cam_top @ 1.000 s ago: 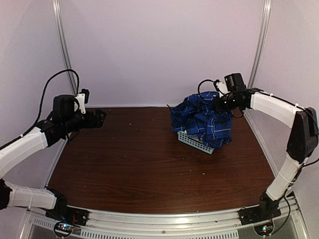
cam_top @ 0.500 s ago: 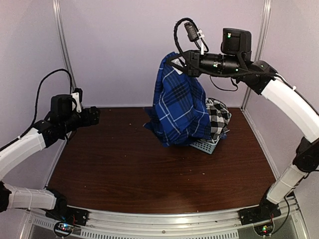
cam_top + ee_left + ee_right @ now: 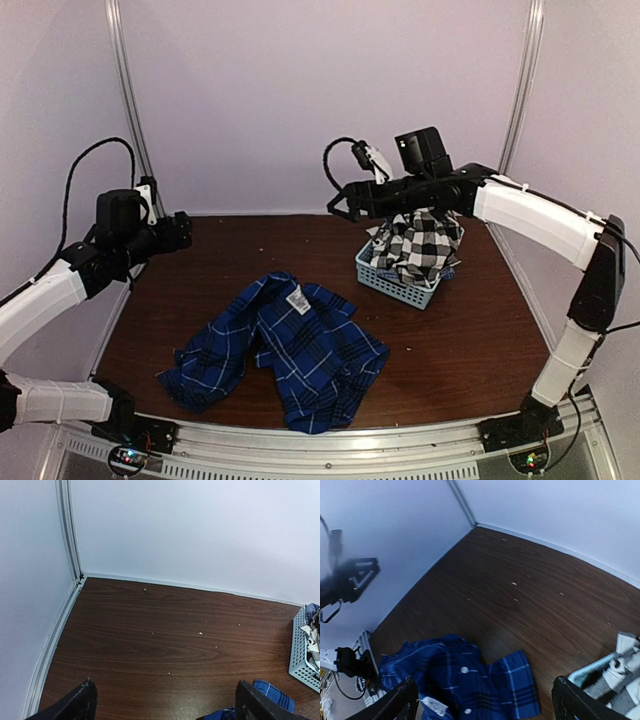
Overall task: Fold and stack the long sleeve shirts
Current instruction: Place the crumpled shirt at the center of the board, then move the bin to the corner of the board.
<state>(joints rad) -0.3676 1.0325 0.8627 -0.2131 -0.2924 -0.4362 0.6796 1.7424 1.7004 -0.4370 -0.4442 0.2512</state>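
The royal-blue plaid shirt (image 3: pixel 285 350) lies crumpled on the brown table near the front, its neck label facing up; the right wrist view shows its white buttons (image 3: pixel 465 680). The black-and-white check shirt (image 3: pixel 415 243) is bunched inside the small grey basket (image 3: pixel 400 282) at the back right. My right gripper (image 3: pixel 338 207) hangs open in the air left of the basket, holding nothing, with the blue shirt far below it. My left gripper (image 3: pixel 184 231) stands open over the back left of the table, nothing between its fingers (image 3: pixel 82 704).
White walls with metal corner rails (image 3: pixel 128 110) close in the table at the back and sides. Small pale crumbs (image 3: pixel 200 633) dot the wood. The basket's slotted wall (image 3: pixel 301 647) shows at the right edge of the left wrist view.
The right gripper lifted the blue plaid shirt off the basket, then opened and let it go. The shirt now lies on the table front. The check shirt is uncovered in the basket.
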